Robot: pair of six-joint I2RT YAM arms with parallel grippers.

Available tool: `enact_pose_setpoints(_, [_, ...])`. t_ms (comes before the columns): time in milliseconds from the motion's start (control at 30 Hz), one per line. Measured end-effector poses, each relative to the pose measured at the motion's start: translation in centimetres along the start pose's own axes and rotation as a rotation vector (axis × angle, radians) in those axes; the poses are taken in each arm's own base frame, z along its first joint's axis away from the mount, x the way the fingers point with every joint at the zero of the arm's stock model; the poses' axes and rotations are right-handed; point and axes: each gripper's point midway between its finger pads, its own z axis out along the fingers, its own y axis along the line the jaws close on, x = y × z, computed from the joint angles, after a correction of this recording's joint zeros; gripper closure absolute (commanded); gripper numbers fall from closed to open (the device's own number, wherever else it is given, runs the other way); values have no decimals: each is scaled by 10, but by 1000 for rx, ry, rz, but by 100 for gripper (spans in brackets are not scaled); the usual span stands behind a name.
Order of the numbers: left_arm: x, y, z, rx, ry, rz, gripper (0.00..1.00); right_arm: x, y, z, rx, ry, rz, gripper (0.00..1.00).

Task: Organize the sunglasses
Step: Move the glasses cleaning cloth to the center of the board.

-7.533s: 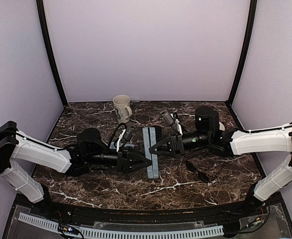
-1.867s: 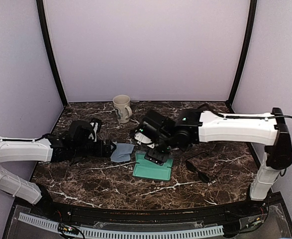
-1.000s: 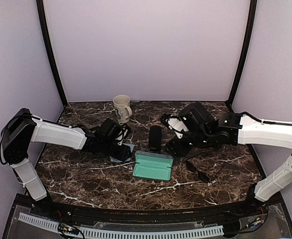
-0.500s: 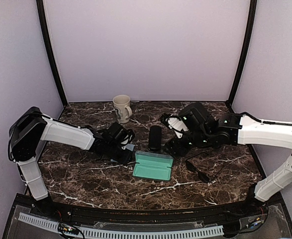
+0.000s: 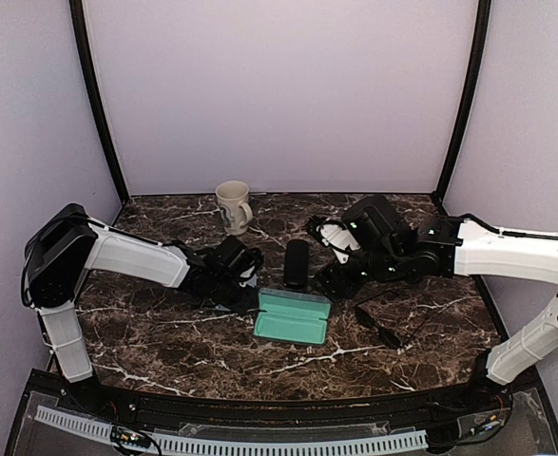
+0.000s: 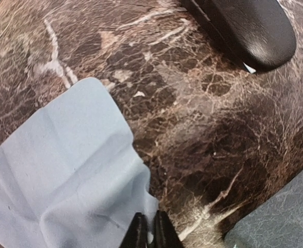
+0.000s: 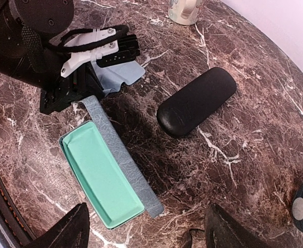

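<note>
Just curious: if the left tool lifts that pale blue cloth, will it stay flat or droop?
Probably droop: the blue cloth shows creases and a curled edge, so it looks thin and limp. It likely weighs very little. Pinched only at its edge by the left tool, it might slip free.

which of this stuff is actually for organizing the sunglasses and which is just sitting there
For the job: sunglasses, open grey-blue case, black case, probably the blue cloth.
Just lying about: mug.
</note>
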Motion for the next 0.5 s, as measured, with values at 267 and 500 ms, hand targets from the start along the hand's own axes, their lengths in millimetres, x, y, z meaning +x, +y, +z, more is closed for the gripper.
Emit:
enact_pose_setpoints(267, [18,2,-14,18,32,-11,97,-1,1,0,-8,-3,1,23])
enact_pose_setpoints(500, [51,7,-64,46,60,-25,97,-7,9,4,-47,-25,7,25])
